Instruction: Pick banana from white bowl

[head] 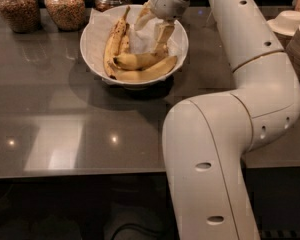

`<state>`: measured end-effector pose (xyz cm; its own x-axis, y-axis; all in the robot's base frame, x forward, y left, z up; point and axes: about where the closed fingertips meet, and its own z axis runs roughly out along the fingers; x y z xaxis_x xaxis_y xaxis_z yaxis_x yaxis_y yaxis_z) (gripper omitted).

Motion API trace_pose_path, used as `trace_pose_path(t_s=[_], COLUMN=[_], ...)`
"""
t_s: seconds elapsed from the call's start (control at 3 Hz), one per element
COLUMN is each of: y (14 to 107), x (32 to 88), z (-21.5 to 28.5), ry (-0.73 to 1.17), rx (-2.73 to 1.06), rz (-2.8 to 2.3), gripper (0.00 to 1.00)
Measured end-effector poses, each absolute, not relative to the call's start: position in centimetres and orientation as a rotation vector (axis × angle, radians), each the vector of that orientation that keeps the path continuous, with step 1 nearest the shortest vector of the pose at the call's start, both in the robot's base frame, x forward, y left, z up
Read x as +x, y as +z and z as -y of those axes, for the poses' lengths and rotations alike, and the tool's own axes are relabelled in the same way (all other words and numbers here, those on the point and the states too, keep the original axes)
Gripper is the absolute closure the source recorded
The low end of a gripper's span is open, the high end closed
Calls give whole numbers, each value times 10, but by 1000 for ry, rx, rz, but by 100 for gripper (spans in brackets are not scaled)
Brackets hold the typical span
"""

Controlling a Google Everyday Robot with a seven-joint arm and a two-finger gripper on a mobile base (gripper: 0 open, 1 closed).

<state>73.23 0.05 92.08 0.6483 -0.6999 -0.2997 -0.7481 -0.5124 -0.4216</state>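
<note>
The white bowl [92, 49], lined with crinkled white paper, sits at the back middle of the dark counter. It holds several bananas. Long brown-speckled ones [115, 36] lie along its left side. Two cleaner curved yellow ones lie across its front, and the upper of these I take as the banana [135, 60]. My gripper [153, 30] reaches down into the bowl from the upper right, fingers spread. The right fingertip [163, 36] is just above the banana's right end, touching or nearly touching it. Nothing is held between the fingers.
Three glass jars of brown food [65, 6] stand along the back left of the counter. Stacks of small white bowls [289, 21] stand at the right edge. My own arm's large white links [215, 134] fill the right foreground.
</note>
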Motion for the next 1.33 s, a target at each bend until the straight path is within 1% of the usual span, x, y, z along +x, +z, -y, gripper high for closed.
trace_pose_path(t_s=[0.33,1.33], y=[927,933], x=[727,713], z=[8,17], ry=[147,217], rx=[-2316,-2285], rz=[-1156,-1190], gripper=[36,40])
